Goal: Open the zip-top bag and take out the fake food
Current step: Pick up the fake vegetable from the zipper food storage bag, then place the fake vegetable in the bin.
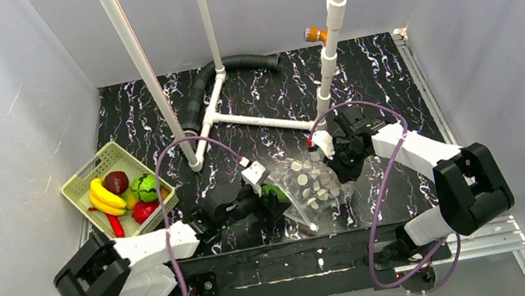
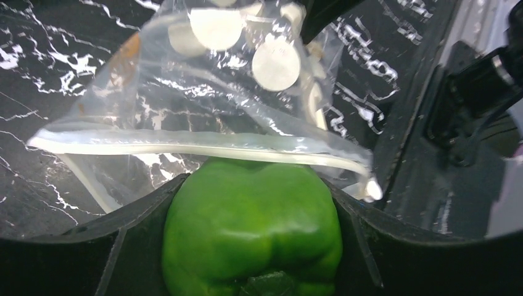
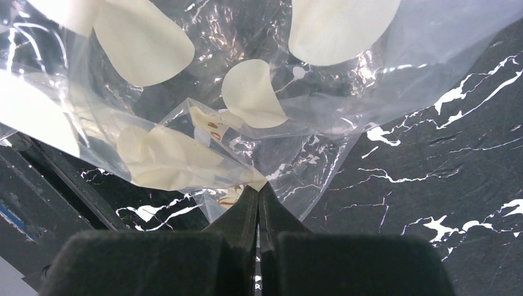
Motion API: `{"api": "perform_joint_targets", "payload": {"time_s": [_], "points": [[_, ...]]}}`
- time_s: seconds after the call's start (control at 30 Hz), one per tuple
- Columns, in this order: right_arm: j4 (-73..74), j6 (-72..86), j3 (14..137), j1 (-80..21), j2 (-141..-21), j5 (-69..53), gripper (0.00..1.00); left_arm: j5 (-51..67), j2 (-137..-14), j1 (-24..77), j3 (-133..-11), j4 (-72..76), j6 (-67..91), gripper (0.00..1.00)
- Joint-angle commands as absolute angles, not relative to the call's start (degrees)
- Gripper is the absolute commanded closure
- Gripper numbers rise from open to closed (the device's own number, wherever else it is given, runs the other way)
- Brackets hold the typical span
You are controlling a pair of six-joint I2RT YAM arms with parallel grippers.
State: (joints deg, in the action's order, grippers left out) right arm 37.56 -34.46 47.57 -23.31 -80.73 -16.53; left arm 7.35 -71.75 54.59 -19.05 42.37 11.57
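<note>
Bag point(image 1: 312, 184): mid-table, zip edge beside pepper point(image 2: 253, 228) clamped in left gripper point(image 1: 271, 195); right gripper point(image 3: 259, 196) pinches opposite corner; basket point(image 1: 85, 166) well apart, left.

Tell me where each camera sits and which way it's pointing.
Top external: above and behind, looking down at the table; left arm and right arm show, bases at bottom.
Left wrist: on the left arm, looking along the left gripper, which holds a green pepper at the mouth of the zip-top bag.
Right wrist: on the right arm, looking along the right gripper, pinched on a bag corner.
Shared: all three show the bag.
</note>
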Motion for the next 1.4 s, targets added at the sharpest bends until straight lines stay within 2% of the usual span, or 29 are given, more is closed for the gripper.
{"api": "perform_joint_targets", "payload": {"time_s": [0.0,0.17,0.33,0.43,0.7,0.87,0.93,1.03,1.13,1.23,1.37], "points": [[37.5,-34.6,49.7,-23.2,-81.0,-16.4,0.99,6.5,-62.2,54.2,-23.6,22.9,16.5,0.89],[37.5,-34.5,49.7,-23.2,-81.2,-16.4,0.99,1.1,-52.2,53.6,-30.8,-6.1,25.1,0.94],[37.7,-34.6,50.0,-23.2,-81.7,-16.4,0.99,-11.6,-40.8,52.4,-37.4,-29.0,32.2,1.0],[37.7,-34.6,50.2,-23.2,-82.0,-16.4,0.99,-23.5,-36.2,51.1,-40.8,-41.4,36.3,1.0],[37.9,-34.8,50.2,-23.2,-82.2,-16.3,0.99,-53.3,-25.5,49.2,-44.2,-59.9,46.0,1.0],[38.2,-34.7,50.6,-23.2,-82.7,-16.5,0.99,-67.1,-26.0,47.4,-46.3,-54.6,37.1,1.0],[38.4,-34.7,50.5,-23.2,-82.8,-16.6,0.99,-66.8,-28.0,44.1,-46.1,-48.1,30.1,0.99],[38.5,-34.7,50.5,-23.2,-82.5,-16.5,0.99,-55.1,-31.6,31.8,-44.6,-37.6,21.7,0.99],[38.4,-34.6,50.3,-23.2,-82.1,-16.7,0.99,-36.0,-36.4,11.1,-45.1,-33.1,21.0,1.0],[38.4,-34.5,50.2,-23.2,-82.0,-16.6,0.99,-22.1,-40.6,-7.2,-47.0,-28.6,22.4,1.0],[38.6,-34.5,50.6,-23.2,-82.4,-16.9,0.99,-19.3,-50.5,-12.6,-50.9,-24.3,24.6,0.97]]}}
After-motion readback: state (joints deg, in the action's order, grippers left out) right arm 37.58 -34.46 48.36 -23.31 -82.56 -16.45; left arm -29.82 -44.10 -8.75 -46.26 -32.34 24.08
